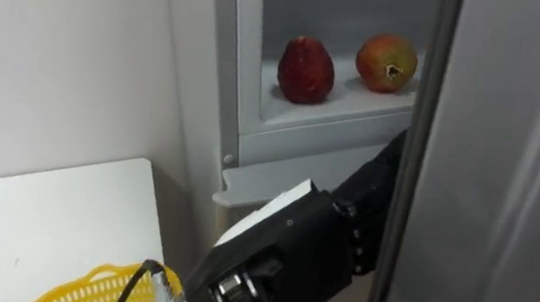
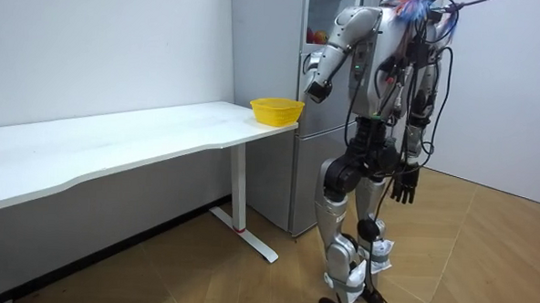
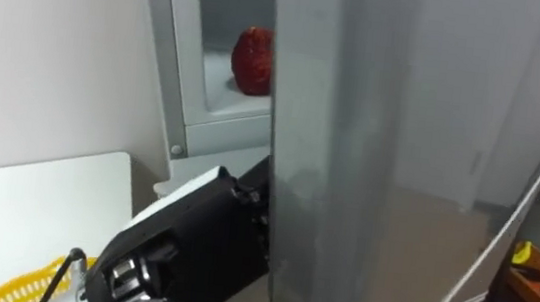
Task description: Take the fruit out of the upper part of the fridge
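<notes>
A sparse test room staged as a kitchen: bare white walls (image 2: 92, 43), wood floor (image 2: 484, 261), a long white table (image 2: 143, 137) at the robot's nine o'clock, a grey fridge (image 2: 274, 60) at twelve.

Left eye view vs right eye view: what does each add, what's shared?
Left eye view adds a red-green fruit beside the dark red fruit on the fridge shelf. Right eye view adds a slanting white cord past the fridge door. Shared: the dark red fruit, the yellow basket on the white table, the left hand reaching behind the door edge.
</notes>
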### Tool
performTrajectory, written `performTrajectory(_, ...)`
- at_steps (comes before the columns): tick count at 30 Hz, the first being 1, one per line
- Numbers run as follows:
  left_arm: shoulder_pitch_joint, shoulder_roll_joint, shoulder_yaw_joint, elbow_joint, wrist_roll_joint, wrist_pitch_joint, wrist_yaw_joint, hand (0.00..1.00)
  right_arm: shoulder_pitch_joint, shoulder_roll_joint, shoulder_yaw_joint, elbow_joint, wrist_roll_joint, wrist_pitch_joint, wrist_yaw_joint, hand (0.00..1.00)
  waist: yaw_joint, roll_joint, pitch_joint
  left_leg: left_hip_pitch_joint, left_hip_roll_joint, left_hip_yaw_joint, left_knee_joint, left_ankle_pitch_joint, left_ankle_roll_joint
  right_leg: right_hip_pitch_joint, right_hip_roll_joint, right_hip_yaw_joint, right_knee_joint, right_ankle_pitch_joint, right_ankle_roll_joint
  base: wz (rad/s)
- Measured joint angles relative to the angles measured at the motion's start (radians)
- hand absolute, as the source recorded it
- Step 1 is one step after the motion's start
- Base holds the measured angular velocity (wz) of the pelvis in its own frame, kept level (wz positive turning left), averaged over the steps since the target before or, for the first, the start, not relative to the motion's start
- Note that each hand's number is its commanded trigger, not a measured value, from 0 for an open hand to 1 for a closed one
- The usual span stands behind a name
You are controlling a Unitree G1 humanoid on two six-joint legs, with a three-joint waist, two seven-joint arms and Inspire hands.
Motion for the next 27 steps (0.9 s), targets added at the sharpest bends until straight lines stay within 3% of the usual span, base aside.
performTrajectory(11, -0.046, -0.002, -0.013, 0.018, 0.000, 0.001, -0.017, 0.00, 0.014, -0.007, 0.000, 0.002, 0.006, 0.002, 0.009, 0.00, -0.018, 0.026, 0.0054, 0.000, 0.008, 0.028, 0.001, 0.000, 0.000, -0.019, 0.010, 0.025, 0.000, 0.009, -0.003, -0.05)
performTrajectory(27, -0.067, -0.016, -0.050, 0.029, -0.002, -0.001, -0.054, 0.00, 0.028, -0.016, 0.000, 0.005, 0.074, 0.001, 0.007, 0.00, -0.046, 0.029, 0.0053, -0.002, 0.012, 0.039, 0.003, 0.000, 0.000, -0.028, 0.016, 0.051, 0.001, 0.014, -0.006, -0.06)
